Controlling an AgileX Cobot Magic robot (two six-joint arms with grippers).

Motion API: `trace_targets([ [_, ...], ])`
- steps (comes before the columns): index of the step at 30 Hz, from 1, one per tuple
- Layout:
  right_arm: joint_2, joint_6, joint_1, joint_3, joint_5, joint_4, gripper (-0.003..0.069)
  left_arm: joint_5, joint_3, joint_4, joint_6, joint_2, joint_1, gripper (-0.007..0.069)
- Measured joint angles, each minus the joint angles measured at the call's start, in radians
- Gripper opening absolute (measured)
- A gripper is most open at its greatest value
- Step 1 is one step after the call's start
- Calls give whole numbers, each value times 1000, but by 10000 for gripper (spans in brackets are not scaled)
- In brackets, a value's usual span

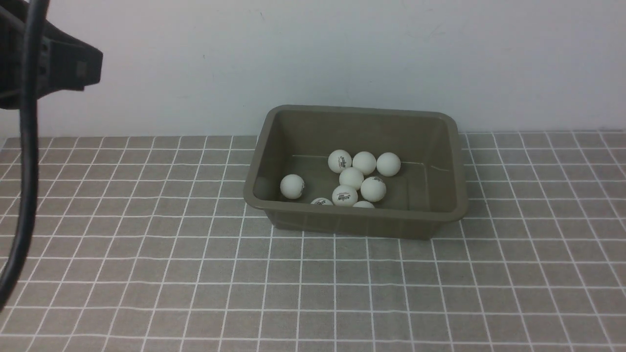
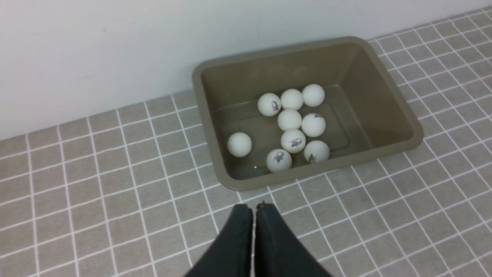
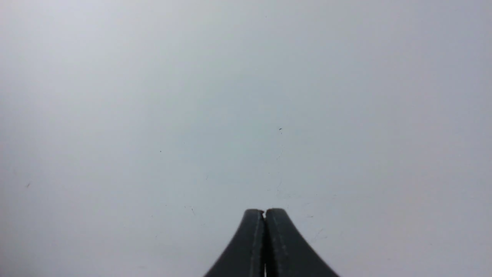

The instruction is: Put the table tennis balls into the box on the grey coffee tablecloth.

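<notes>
The olive-brown box (image 1: 445, 215) stands on the grey coffee tablecloth (image 1: 146, 274) near the wall. Several white table tennis balls lie inside it: a cluster (image 1: 351, 177) at its middle and a single ball (image 1: 292, 186) apart to the left. The left wrist view shows the box (image 2: 417, 134), the cluster (image 2: 289, 119) and the single ball (image 2: 239, 144). My left gripper (image 2: 254, 207) is shut and empty, high above the cloth short of the box. My right gripper (image 3: 264, 211) is shut and empty, facing only a blank white wall.
A white wall (image 1: 342, 58) runs right behind the box. Part of my left arm and its black cable (image 1: 27, 146) hang at the far left of the front view. No balls show on the cloth outside the box.
</notes>
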Motion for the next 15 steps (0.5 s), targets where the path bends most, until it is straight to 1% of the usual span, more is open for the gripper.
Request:
trace_targets([
  [5,-166,51,0,184,-118,-69,-13,-21,18,-12,20,8,0,-5],
  [8,-195,82,0,236,-200,-109,-13,-48,63,-17,26,-8,-1,-5],
  [10,-195,94,-1,248,-208,-114,-13,-63,116,-22,27,-28,-1,-5],
  [12,-195,100,-1,255,-188,-123,-13,-139,244,-13,27,-107,-1,-5],
  [15,-195,102,-1,255,-165,-127,-13,-210,345,-16,27,-191,-1,-5],
])
